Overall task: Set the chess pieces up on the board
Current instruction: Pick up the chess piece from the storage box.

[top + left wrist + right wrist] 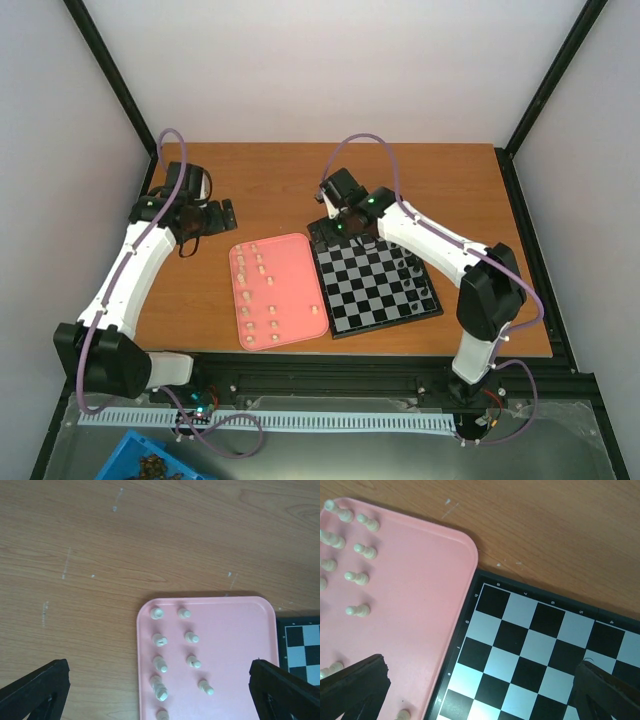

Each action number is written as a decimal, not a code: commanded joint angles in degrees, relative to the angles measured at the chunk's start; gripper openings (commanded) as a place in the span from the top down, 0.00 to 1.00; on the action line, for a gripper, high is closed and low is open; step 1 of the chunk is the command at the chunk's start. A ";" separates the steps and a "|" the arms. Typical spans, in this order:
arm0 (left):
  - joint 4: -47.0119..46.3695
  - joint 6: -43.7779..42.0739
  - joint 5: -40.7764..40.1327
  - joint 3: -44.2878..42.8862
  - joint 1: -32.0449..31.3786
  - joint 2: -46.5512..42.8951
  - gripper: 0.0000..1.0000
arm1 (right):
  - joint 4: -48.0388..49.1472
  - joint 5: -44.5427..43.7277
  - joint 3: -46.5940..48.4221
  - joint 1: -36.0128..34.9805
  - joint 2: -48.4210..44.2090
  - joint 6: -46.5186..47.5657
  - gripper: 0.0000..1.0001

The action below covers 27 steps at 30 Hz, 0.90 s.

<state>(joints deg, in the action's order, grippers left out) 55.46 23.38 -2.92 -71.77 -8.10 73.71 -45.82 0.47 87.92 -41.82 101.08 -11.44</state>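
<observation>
Most of the cream chess pieces [262, 295] stand in two loose columns on the pink tray [296, 270], filling its 9 o'clock half; one stands apart near its 3 o'clock edge. None shows on the board [372, 290], which lies just beside the tray at its 3 o'clock, edges nearly touching. Dark pieces [418, 280] line the board's 3 o'clock side.

The opening step looks to be in hand, the first pick not yet made.

The left gripper [205, 217] hangs over bare table [270, 180] at the tray's 10 o'clock. Its jaws are spread wide and it carries nothing. Its wrist camera looks down on the nearest pieces [160, 640].

The right gripper [345, 225] hovers over the board's 11 o'clock corner. Its fingers [355, 690] are just as wide apart and hold nothing.

What next? Most likely one arm drops onto a single cream piece. The left sits nearer the columns. These pieces are tiny and close-set, so the jaws would need centring on one piece, with neither finger clipping a neighbour. Then comes a lift and a carry to the board's 9 o'clock ranks, opposite the dark side.
</observation>
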 commanded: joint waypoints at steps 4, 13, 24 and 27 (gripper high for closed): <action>1.92 2.57 4.61 -4.01 0.10 1.99 0.00 | -3.88 -2.56 2.24 -1.07 1.69 0.68 0.00; 5.61 3.52 3.57 -7.96 0.09 0.04 0.00 | -3.51 -3.01 0.71 -1.07 -0.27 2.53 0.00; 7.41 1.57 3.65 -4.63 0.10 -2.36 0.00 | -7.29 3.33 2.42 -2.88 1.29 5.48 0.03; 8.41 -0.52 4.22 -5.30 0.10 -1.75 0.00 | -9.80 3.65 3.77 -6.21 4.32 6.36 0.07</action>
<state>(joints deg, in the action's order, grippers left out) 61.56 25.47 0.51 -76.07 -8.10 71.31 -52.34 1.67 88.97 -43.66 103.13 -6.85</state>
